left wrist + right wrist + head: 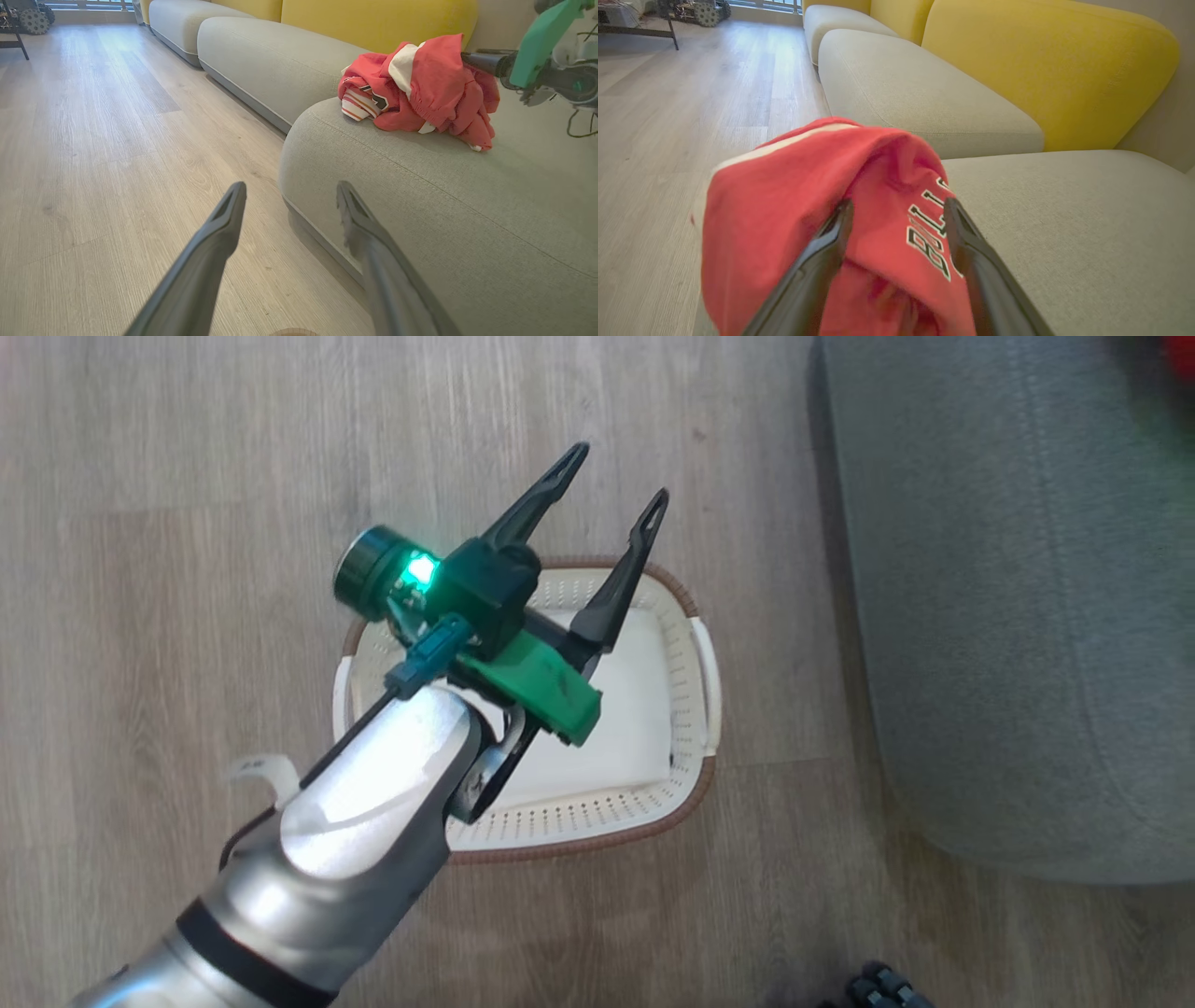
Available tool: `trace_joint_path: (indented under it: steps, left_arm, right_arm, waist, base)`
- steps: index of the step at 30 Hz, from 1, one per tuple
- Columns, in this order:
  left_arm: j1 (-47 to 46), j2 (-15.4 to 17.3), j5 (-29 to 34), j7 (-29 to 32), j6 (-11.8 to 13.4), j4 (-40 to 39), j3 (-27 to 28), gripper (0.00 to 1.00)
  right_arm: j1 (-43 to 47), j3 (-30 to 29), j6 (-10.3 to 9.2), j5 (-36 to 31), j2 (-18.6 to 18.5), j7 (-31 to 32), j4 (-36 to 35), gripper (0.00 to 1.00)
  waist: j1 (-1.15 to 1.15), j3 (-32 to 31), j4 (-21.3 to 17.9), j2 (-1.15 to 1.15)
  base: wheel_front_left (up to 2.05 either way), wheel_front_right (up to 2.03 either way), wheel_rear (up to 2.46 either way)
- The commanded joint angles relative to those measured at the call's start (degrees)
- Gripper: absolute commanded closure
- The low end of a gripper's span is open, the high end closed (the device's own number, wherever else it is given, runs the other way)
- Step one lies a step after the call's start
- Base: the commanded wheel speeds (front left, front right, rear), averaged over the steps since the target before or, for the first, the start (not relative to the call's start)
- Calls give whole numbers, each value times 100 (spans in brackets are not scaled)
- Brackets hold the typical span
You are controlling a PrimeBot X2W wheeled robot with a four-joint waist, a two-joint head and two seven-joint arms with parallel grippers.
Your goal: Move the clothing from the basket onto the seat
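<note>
My left gripper (620, 473) is hovering with its two fingers spread wide above the one basket (693, 709), which is showing its bare white bottom on the floor (187, 476) beside the seat (467, 210). My right gripper (897, 203) is holding both fingers apart too, straddling the clothing (420, 88). That is lying as one red heap on the seat, though I cannot tell how many garments are bunched in it.

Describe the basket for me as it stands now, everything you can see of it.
The basket is a small rounded-rectangle tub, plastic by its look: cream perforated walls, brown woven-look rim, white side handles, white bottom. It stands upright on the wood floor, apart from the grey seat. The bottom that shows is bare; the left gripper, open, hangs over it and hides part.
</note>
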Motion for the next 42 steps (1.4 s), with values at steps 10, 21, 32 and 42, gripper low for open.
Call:
trace_joint_path:
  steps: [10,21,32,42]
  left_arm:
    - [295,17,-304,-148,38,11,373,0]
    - [1044,26,-505,-234,202,176,972,0]
    - [2110,86,-304,-237,362,-71,1969,0]
    - [3250,121,-13,-238,471,-466,2771,0]
  right_arm:
    - [919,818,-2,582,21,-53,-1192,0]
    - [1713,1529,-2,1132,218,-53,-1993,0]
    - [3088,1663,-2,1092,1023,-53,-3086,0]
    - [4364,1695,-2,910,1759,-53,-4211,0]
  waist:
    - [0,-698,-164,0]
    - [0,-1652,217,0]
    - [0,-2322,651,0]
    - [0,-2699,723,0]
  base:
    - [0,0,0]
    - [0,0,0]
    - [0,0,0]
    - [0,0,0]
